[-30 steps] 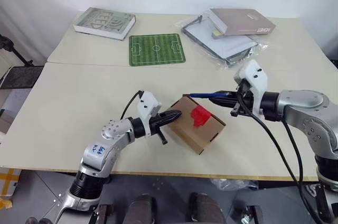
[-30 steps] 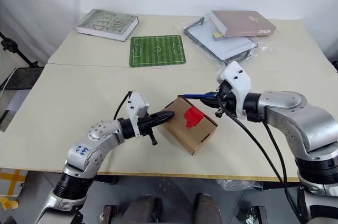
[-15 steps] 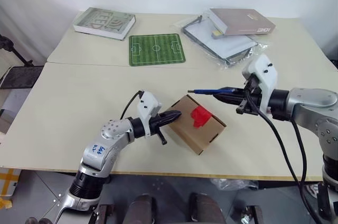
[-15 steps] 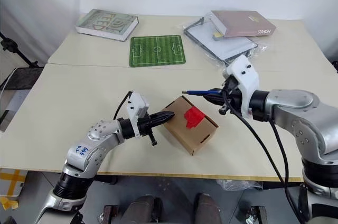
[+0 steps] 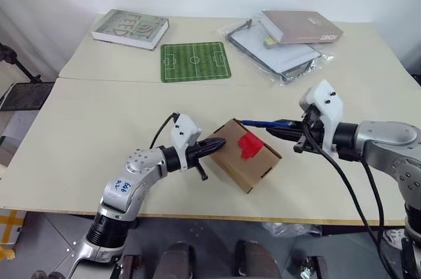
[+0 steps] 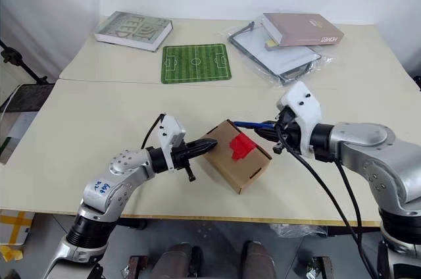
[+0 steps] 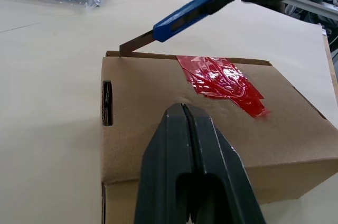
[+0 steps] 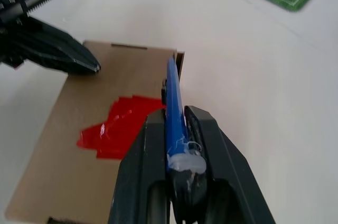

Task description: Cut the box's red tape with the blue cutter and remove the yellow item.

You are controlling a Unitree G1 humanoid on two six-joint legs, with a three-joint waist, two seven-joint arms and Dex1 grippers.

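The box (image 5: 245, 154) is sitting near the front edge of the table (image 5: 92, 114), between the left gripper (image 5: 220, 143) pressing on its left end and the right gripper (image 5: 284, 127) holding the cutter (image 5: 258, 122) over its far corner. The tape (image 5: 249, 144) is lying across the box top. Two books (image 5: 130, 27) and a mat (image 5: 195, 61) are lying well behind.

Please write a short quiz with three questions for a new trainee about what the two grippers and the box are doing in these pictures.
1. True or false: the red tape lies on the box top.
2. Which gripper holds the blue cutter? A. left B. right C. neither
3. Fill in: the shut left gripper presses its tips on the ____.

Key
1. True.
2. B. The right gripper is shut on it, with the blade at the box's far top edge, beside the tape.
3. Box, on the top.
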